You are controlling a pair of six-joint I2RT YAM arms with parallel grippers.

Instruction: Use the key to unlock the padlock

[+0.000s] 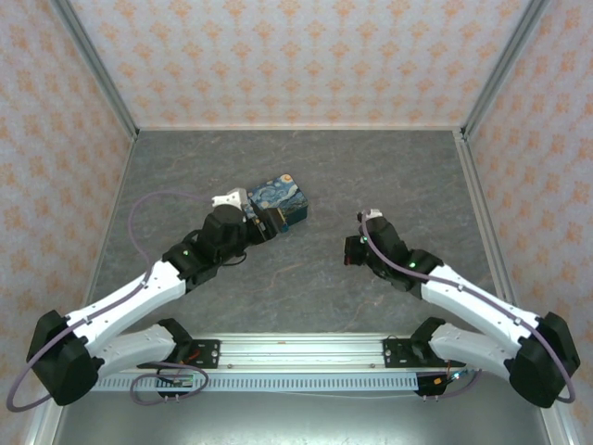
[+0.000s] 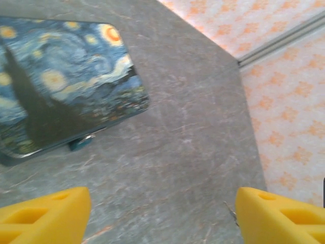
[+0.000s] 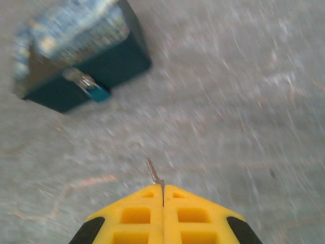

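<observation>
A blue starry-night box [image 1: 278, 204] sits mid-table. A small teal padlock [image 3: 96, 93] hangs from the metal latch on its dark front side and peeks from under the box edge [image 2: 81, 143] in the left wrist view. My left gripper [image 1: 265, 223] is right beside the box. Its yellow jaws [image 2: 162, 203] are open over bare table, with nothing between them. My right gripper [image 1: 353, 251] hovers to the right of the box, well apart from it. It [image 3: 163, 190] is shut on the key, whose pale metal blade [image 3: 154, 173] sticks out past the tips. The key's head is hidden between the fingers.
The grey marbled table [image 1: 306, 297] is enclosed by patterned walls on the left, back and right [image 1: 296, 56]. A metal rail [image 1: 296, 352] with both arm bases runs along the near edge. Open floor lies between the box and my right gripper.
</observation>
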